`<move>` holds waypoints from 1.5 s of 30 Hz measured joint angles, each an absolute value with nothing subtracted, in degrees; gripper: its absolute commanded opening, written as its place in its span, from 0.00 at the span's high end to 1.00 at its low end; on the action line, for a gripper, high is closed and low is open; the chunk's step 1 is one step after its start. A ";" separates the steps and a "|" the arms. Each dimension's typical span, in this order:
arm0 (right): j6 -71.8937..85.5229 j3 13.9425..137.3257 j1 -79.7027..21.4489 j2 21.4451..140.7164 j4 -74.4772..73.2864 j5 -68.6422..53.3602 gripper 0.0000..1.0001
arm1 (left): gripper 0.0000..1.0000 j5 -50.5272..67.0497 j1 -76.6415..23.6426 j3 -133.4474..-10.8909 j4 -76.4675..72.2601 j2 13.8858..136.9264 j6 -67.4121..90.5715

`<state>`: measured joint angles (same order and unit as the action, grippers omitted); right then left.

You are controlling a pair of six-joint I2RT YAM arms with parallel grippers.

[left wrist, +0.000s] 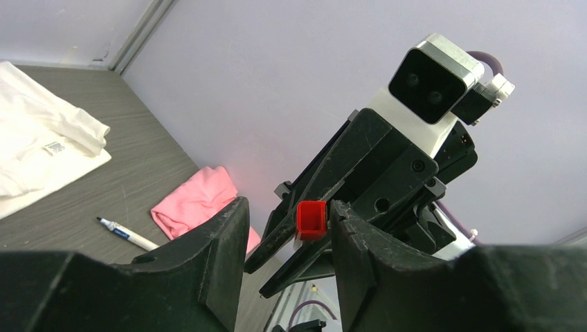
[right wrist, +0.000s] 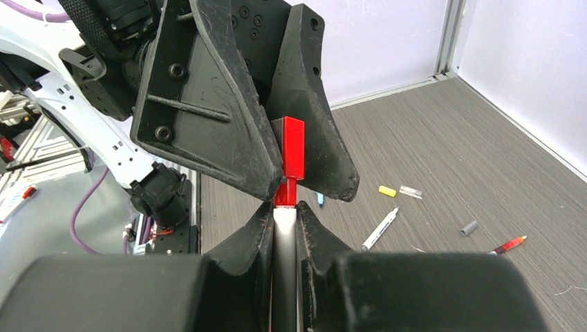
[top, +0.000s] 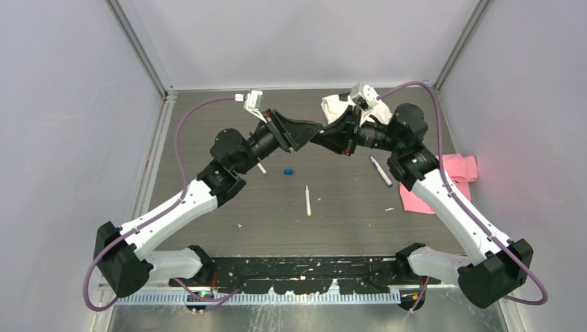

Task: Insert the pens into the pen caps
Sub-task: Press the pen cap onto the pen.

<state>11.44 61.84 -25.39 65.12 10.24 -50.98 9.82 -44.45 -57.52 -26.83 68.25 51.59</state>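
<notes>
Above the tabletop (top: 346,214), toward twelve o'clock, your left hand (right wrist: 305,195) is open around a red cap (right wrist: 292,149); your right hand (right wrist: 285,216) clamps a pen (right wrist: 284,238).

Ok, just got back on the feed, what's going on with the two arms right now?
Both arms are raised over the table, grippers tip to tip. The right gripper is shut on a white pen whose red tip meets one end of a red cap. The cap stands between the fingers of the left gripper; the left wrist view shows a gap on one side, so it is not gripped yet. Another pen and a blue cap lie loose below.
</notes>
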 measured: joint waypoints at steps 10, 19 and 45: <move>10.61 61.87 -25.36 65.69 8.19 -51.09 0.99 | 0.99 9.02 -44.23 -57.36 -26.79 68.27 52.95; 9.28 62.92 -25.28 68.73 0.78 -51.72 0.90 | 0.99 7.29 -43.75 -50.04 -32.93 68.88 60.62; -6.09 70.91 -25.91 74.39 -23.38 -52.07 0.27 | 0.99 0.16 -40.40 -35.33 -35.35 67.64 72.97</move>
